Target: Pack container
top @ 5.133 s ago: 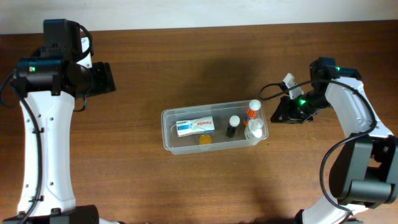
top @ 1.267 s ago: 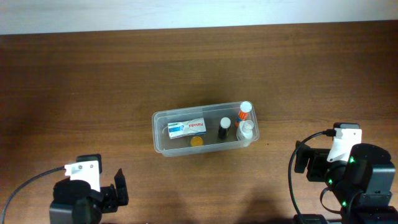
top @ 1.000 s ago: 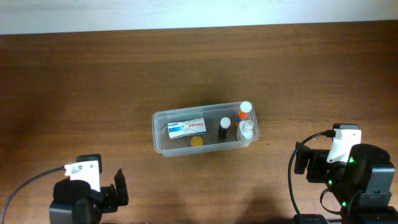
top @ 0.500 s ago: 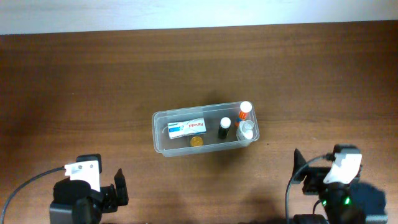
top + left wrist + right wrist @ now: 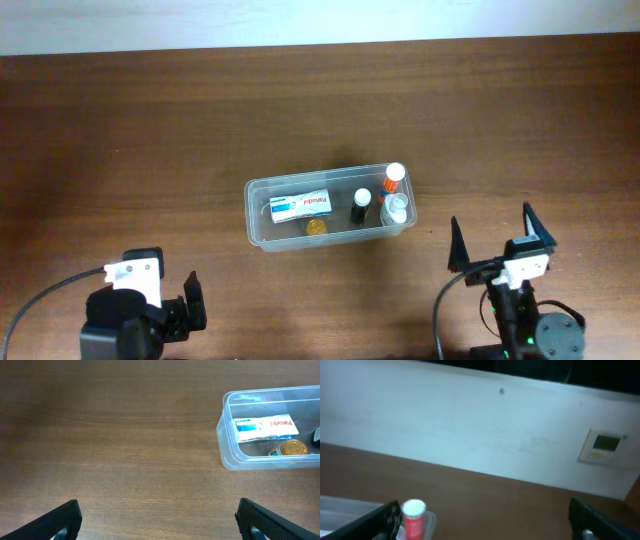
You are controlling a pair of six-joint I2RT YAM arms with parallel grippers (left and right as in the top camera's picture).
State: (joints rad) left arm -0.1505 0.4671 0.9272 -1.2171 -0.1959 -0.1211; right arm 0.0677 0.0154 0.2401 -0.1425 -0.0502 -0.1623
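The dark brown wooden surface has visible grain. It's smooth, with a low satin sheen rather than real gloss. The clear colourless plastic rectangular tub is glossy, with light catching along its thick rim and walls. Inside it, the white and blue carton looks like printed card and is fairly matt. The small round gold disc is shiny and metallic-looking, but I can't tell if it's real metal. The orange-red bottle with white cap reads as smooth plastic. The left tool and right tool both have black, matt, plastic-looking fingers. The white wall past the surface's far edge looks smooth and matt.
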